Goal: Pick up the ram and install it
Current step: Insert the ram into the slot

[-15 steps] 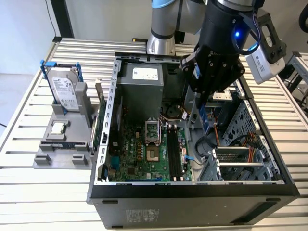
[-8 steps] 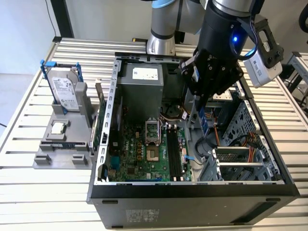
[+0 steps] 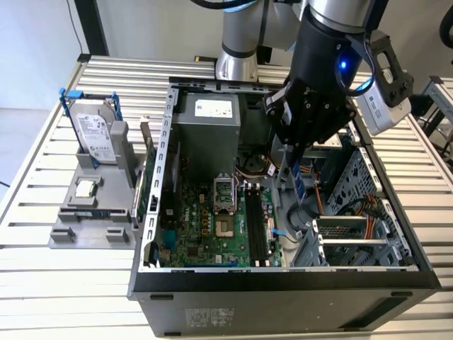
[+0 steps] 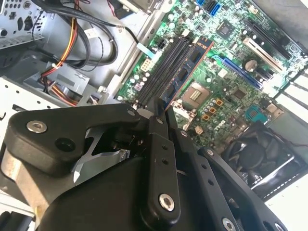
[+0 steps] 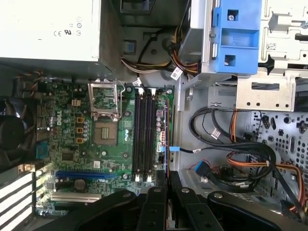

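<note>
My gripper (image 3: 294,159) is shut on the ram (image 3: 299,183), a narrow blue-green board that hangs on edge below the fingers over the open computer case (image 3: 152,212). In the second wrist view the ram (image 4: 186,71) runs out from the gripper (image 4: 161,113) with its black chips showing. It lies just beside the long black memory slots (image 4: 161,72) and well above the board. In the first wrist view the ram (image 5: 167,139) appears edge-on, next to the slots (image 5: 144,139), with the gripper (image 5: 168,185) closed on its end. The slots (image 3: 255,227) hold nothing.
The green motherboard (image 3: 198,219) carries an open CPU socket (image 5: 106,132) and has a fan (image 5: 12,134) beside it. A power supply (image 3: 209,117) sits at the case's back. Loose cables (image 5: 240,159) and a blue drive bracket (image 5: 236,29) crowd the side beyond the slots. A hard drive (image 3: 95,138) stands in a grey holder at the exterior view's left.
</note>
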`<state>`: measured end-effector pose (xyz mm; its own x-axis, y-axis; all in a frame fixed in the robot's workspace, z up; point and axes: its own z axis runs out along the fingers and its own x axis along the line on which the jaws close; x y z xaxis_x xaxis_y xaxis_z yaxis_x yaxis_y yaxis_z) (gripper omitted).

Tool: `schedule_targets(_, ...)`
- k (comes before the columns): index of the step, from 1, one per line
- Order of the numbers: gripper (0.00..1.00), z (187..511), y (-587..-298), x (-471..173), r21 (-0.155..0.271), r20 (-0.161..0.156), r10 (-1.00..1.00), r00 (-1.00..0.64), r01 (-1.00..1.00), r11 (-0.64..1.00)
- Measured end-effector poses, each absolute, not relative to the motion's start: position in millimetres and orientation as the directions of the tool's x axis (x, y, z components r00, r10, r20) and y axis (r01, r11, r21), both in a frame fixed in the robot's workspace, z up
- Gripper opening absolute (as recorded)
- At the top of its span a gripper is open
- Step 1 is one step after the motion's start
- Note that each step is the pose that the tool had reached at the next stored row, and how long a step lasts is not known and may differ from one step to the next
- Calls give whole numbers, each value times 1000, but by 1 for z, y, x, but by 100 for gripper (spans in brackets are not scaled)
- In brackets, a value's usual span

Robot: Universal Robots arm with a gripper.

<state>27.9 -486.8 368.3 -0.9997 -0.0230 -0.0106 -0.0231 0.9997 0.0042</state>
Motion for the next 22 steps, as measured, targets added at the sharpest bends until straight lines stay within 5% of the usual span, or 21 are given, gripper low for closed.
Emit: schedule_targets(22, 0, 352, -486, 28, -7, -20, -23, -1000, -23, 1000)
